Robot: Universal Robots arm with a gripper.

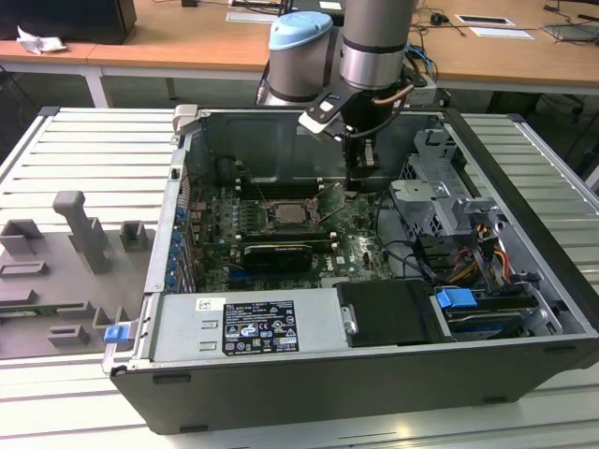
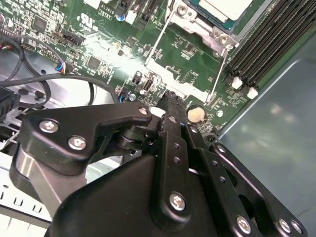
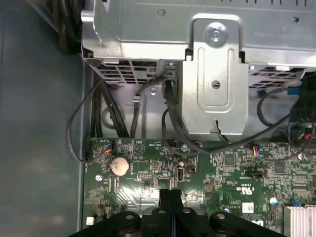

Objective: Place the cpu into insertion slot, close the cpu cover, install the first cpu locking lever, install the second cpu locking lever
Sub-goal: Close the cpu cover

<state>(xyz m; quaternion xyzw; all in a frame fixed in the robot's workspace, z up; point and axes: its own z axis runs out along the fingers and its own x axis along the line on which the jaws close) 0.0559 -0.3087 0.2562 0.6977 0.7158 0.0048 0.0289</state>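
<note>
While the small flat silver-grey square cpu (image 1: 285,213) lies in the dark square metal-rimmed insertion slot (image 1: 270,223), the black jaws, pressed together and empty, hang at two o'clock from it in the exterior view. The chip is probably light, stiff and fragile underneath, so it is best held by its edges.

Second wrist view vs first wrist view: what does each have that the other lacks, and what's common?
Second wrist view: the cpu with its silver top, and the long black memory slots next to it.
First wrist view: a silvery metal drive cage, black cables running from it down to the board, and a finned heatsink.
Both: the green motherboard, the round coin cell, and the shut tool close over the board near that cell.
</note>
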